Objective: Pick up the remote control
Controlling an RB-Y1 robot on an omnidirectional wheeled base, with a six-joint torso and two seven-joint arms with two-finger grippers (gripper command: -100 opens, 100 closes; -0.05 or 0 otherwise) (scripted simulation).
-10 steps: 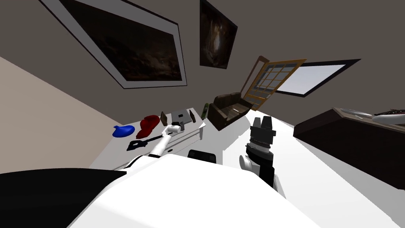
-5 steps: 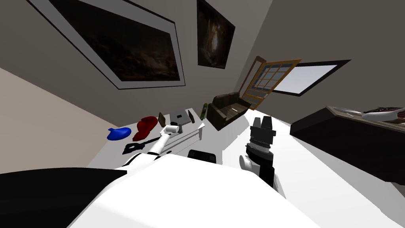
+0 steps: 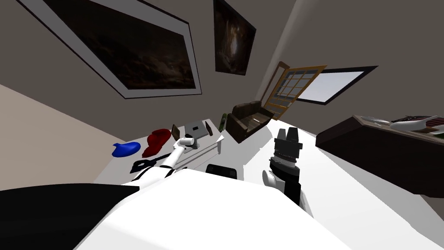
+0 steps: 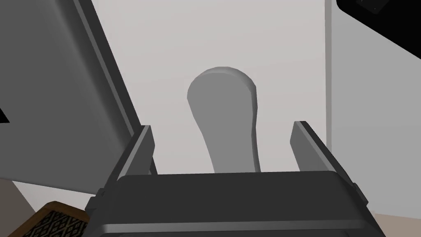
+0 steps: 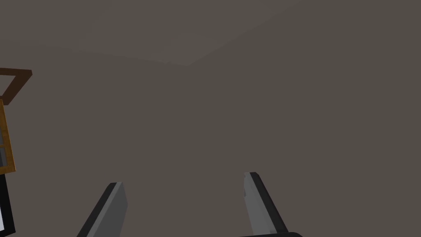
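Observation:
The remote control point(image 4: 226, 119) is a plain grey, rounded slab lying flat on the white low table point(image 4: 287, 61). My left gripper point(image 4: 224, 142) is open and hangs close above it, one finger on each side and neither touching. In the head view my left gripper point(image 3: 187, 142) reaches out over that table point(image 3: 210, 148), beside a grey laptop-like slab point(image 3: 195, 129). My right gripper point(image 5: 183, 205) is open with nothing between its fingers, and that arm point(image 3: 286, 152) is raised at my right.
The grey slab point(image 4: 53, 82) lies close beside one left finger. A brown patterned box point(image 4: 53, 220) sits near the gripper's body. Red point(image 3: 156, 139) and blue point(image 3: 125, 149) cushions and a black object point(image 3: 145, 164) lie on the table. A dark armchair point(image 3: 249, 119) stands beyond the table, a dark cabinet point(image 3: 381, 152) at right.
The head view has swung a little, sliding the room leftward. My left hand has edged forward over the table and now covers the remote there. The right arm holds still.

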